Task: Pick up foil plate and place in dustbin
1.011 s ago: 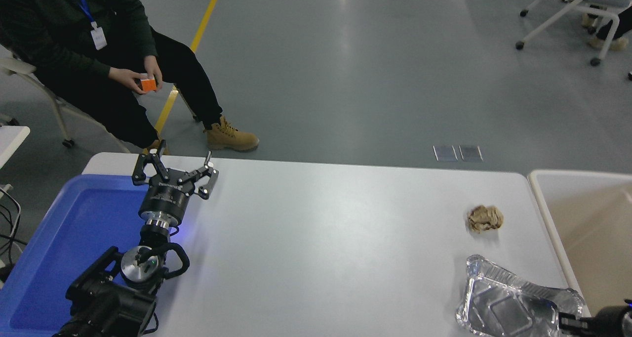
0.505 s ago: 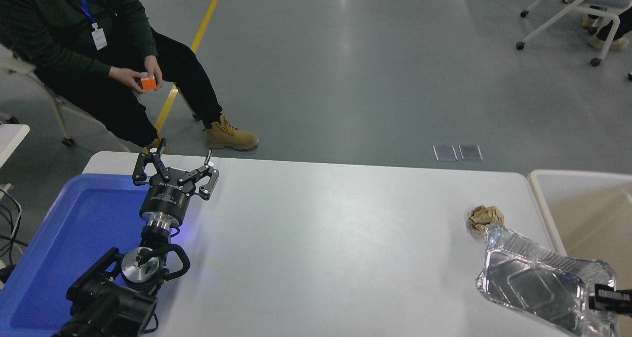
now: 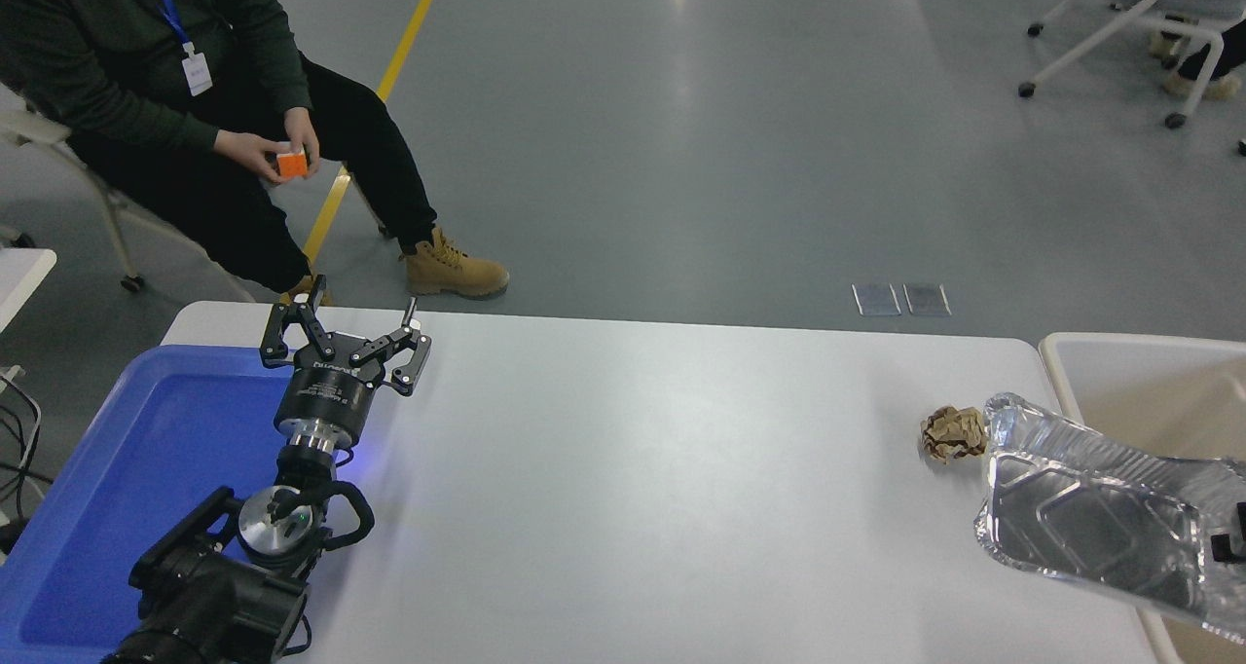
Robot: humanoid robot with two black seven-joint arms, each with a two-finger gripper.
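The foil plate (image 3: pixel 1095 513), a shiny silver crumpled tray, hangs tilted in the air over the table's right edge, partly above the dustbin's rim. The dustbin (image 3: pixel 1129 341), a large beige bin with a pale rim, stands just off the table's right end. Only a small black part of my right gripper (image 3: pixel 1230 544) shows at the right edge, shut on the plate's right rim. My left gripper (image 3: pixel 346 338) is parked at the lower left, open and empty, over the edge of a blue tray.
A crumpled brown paper ball (image 3: pixel 954 432) lies on the white table (image 3: pixel 633 469), just left of the plate. A blue tray (image 3: pixel 146 450) fills the left end. A seated person (image 3: pixel 195 109) holds an orange cube (image 3: pixel 292 165) beyond the far left corner.
The foil plate has been lifted off the table's near right corner and carried up and to the right, towards the dustbin. The right gripper moved right with it. The left arm has not moved.
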